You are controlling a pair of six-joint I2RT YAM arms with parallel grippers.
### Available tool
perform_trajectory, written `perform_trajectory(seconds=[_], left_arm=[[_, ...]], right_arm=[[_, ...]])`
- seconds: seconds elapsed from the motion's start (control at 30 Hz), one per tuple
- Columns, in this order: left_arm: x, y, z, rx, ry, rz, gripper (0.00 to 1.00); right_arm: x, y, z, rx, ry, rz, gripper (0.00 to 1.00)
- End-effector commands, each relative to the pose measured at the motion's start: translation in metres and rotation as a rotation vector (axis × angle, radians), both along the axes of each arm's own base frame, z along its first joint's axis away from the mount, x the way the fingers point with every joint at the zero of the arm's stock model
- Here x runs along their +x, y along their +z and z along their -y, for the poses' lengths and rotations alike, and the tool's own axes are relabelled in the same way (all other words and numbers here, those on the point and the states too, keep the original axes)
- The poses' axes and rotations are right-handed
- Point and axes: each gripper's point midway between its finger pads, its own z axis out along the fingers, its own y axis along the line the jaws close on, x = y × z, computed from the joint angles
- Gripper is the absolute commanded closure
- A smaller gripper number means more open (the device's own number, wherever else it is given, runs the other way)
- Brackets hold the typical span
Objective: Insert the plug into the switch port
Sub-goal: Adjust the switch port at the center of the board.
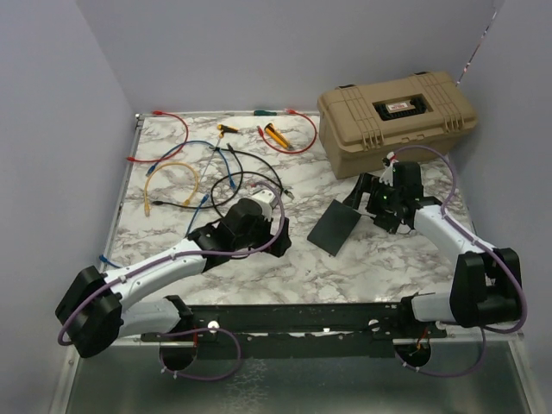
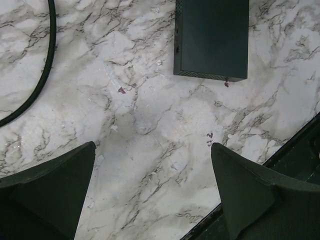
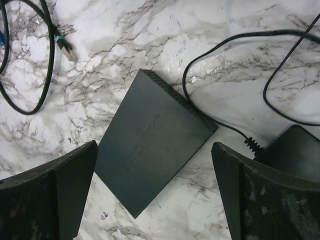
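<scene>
The switch [image 1: 335,226] is a flat dark-grey box lying askew on the marble table, right of centre. In the right wrist view the switch [image 3: 152,142] lies between and below my open, empty right gripper [image 3: 155,145], which hovers over its near end. A thin black power cord [image 3: 220,47] runs past it. A plug [image 3: 65,49] with a teal boot lies loose at the upper left. My left gripper [image 2: 153,146] is open and empty over bare marble, with the switch [image 2: 212,37] ahead of it. From above, the left gripper [image 1: 274,231] is left of the switch and the right gripper [image 1: 379,205] right of it.
A big tan case [image 1: 397,116] stands at the back right. Red, yellow, blue and black cables [image 1: 185,168] lie at the back left. A black power adapter [image 3: 292,150] sits by my right finger. A black cable [image 2: 45,65] curves left of the left gripper. A dark front rail [image 2: 295,145] lies at its right.
</scene>
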Motion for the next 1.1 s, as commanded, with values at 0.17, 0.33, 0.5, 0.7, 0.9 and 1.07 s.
perform_trajectory(seconds=[0.17,0.33,0.5,0.7,0.9,1.07], left_arm=[[-0.008,-0.011,0.037,-0.063,0.027,-0.029,0.01],[-0.014,-0.031,0.057,-0.062,0.019,-0.054,0.01],[-0.009,-0.047,0.071,-0.067,0.048,-0.065,0.01],[-0.004,-0.066,0.078,-0.028,0.062,-0.068,0.01],[0.001,-0.089,0.082,0.012,0.08,-0.092,0.01],[0.006,-0.1,0.074,0.054,0.117,-0.08,0.01]], right_arm=[[0.031,0.005,-0.009,0.006,0.039,0.068,0.0],[0.036,-0.009,-0.008,-0.01,0.04,0.042,0.0],[0.039,-0.02,-0.011,0.001,0.051,0.032,0.0],[0.042,-0.031,-0.017,0.009,0.085,0.006,0.0],[0.032,-0.042,-0.026,0.036,0.119,-0.023,0.0],[0.018,-0.038,-0.034,0.044,0.15,-0.026,0.01]])
